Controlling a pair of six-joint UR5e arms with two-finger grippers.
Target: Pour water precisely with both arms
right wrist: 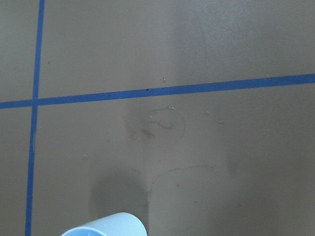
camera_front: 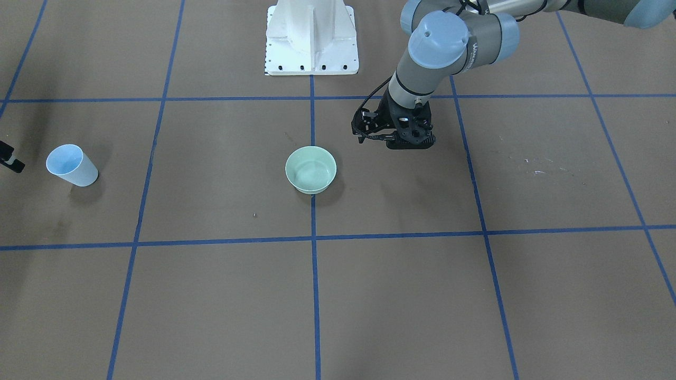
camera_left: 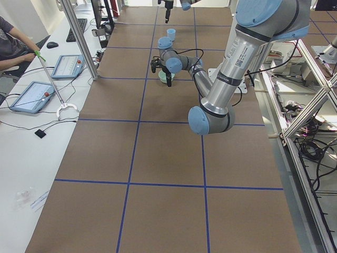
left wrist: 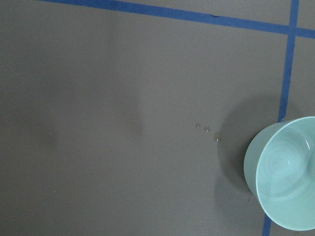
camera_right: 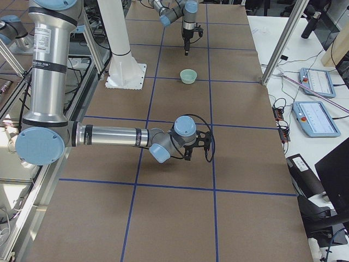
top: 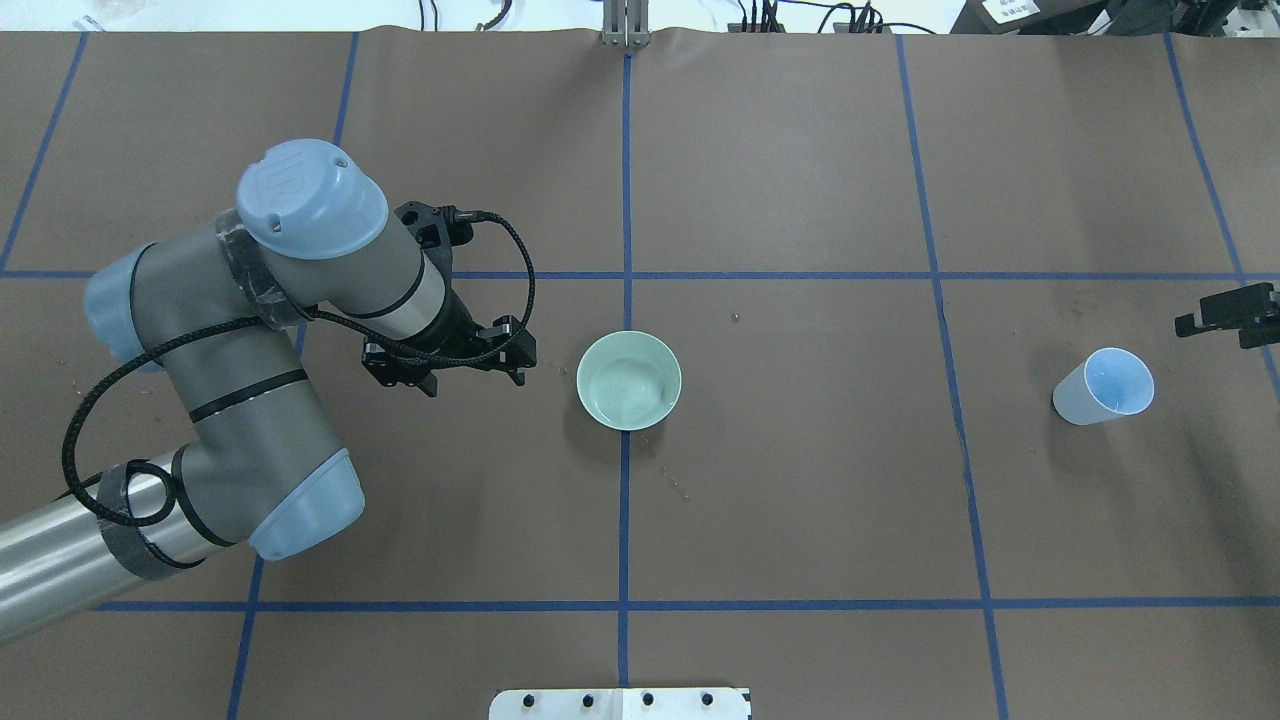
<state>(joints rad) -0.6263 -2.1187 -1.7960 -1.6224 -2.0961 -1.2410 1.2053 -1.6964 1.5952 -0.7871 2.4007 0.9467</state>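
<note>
Centre of the action is the pale green round bowl [top: 660, 358], upright on the brown paper-covered table [top: 800, 500], right on top of a blue tape line [top: 625, 200]. The water [left wrist: 288, 169] is in there: a thin clear sheen across the bowl's bottom, with a white glint. A few tiny droplets [left wrist: 206, 129] lie on the table just beside the bowl, on the side facing the left arm [top: 250, 400].

That grey arm with pale blue joint caps reaches in on the bowl's robot-left side. Its black left tool [top: 450, 360] points down at the table near the bowl, not touching it. The fingers of that tool are spread wide open, and its wrist camera shows neither them nor anything held.

On the bowl's other side, well apart from it, a pale blue tapered cup [top: 1085, 402] stands upright; whether it holds water I cannot tell. Beyond the cup from the bowl, the black right tool [top: 1228, 312] just peeks in, near the cup but apart from it, and it is wide open too. The right arm [camera_right: 109, 135] stretches low over the table. Behind the bowl, on the robot's side, is the white fixed pedestal [camera_front: 311, 37].
</note>
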